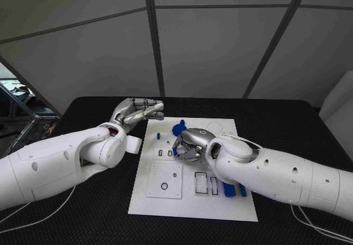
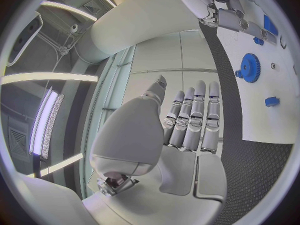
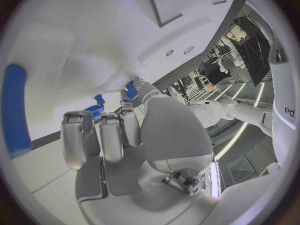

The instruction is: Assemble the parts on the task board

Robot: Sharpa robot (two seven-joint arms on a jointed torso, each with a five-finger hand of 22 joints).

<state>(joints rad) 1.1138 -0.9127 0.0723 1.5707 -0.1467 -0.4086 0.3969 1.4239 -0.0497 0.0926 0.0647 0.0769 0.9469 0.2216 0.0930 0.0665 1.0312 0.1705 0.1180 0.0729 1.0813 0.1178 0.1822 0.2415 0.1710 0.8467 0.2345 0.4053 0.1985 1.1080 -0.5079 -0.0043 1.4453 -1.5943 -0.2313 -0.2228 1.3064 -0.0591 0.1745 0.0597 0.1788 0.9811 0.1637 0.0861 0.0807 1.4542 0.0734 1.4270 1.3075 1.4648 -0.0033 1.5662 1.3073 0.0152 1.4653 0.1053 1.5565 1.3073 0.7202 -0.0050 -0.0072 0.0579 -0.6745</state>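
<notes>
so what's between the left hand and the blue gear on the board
In the head view, just bare white task board lies between the left hand and the blue gear; nothing sits in that stretch.

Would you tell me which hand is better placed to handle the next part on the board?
The right hand, probably. It hangs over the middle of the board, close to the blue gear. The left hand is raised off the board's far left corner, fingers straight and holding nothing.
</notes>
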